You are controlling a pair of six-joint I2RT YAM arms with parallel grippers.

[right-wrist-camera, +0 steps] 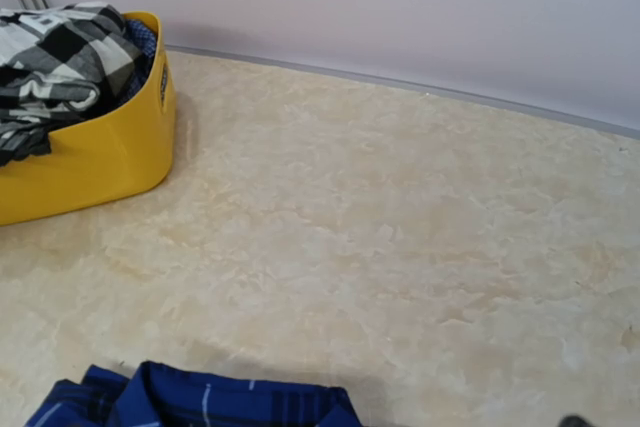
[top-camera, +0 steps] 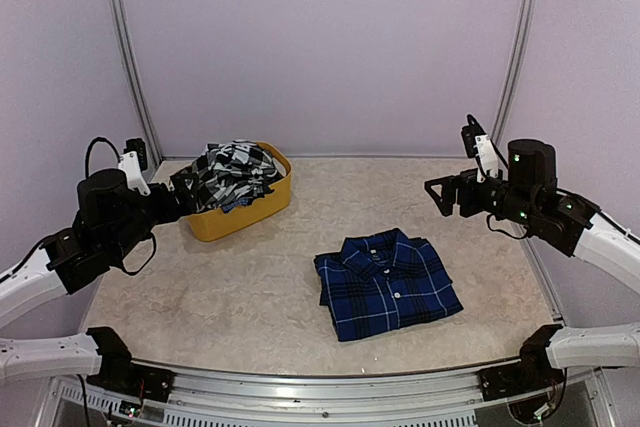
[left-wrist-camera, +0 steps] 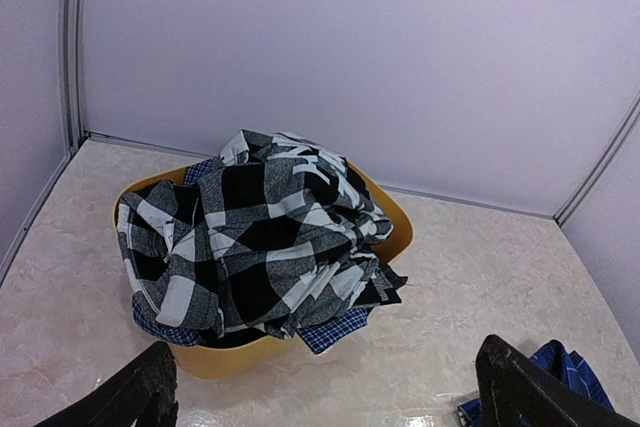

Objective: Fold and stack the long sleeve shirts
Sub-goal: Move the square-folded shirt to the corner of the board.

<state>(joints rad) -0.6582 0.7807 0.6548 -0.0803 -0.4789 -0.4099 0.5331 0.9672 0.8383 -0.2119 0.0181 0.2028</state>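
Observation:
A navy blue plaid shirt [top-camera: 388, 282] lies folded, collar up, on the table right of centre; its collar edge [right-wrist-camera: 200, 402] shows at the bottom of the right wrist view. The black-and-white check shirt [top-camera: 235, 175] is crumpled in a heap in a yellow basket [top-camera: 240, 219] at the back left. My left gripper [top-camera: 183, 189] hovers just left of the basket, open and holding nothing. In the left wrist view its fingertips [left-wrist-camera: 150, 392] frame the heap [left-wrist-camera: 260, 247]. My right gripper [top-camera: 441, 194] hangs open above the table's right side, well clear of the navy shirt.
A fine blue-checked cloth [left-wrist-camera: 335, 332] pokes out under the check shirt at the basket rim [left-wrist-camera: 397, 232]. Metal corner posts [top-camera: 125, 47] and pale walls close the back. The basket [right-wrist-camera: 90, 162] also shows at the left of the right wrist view.

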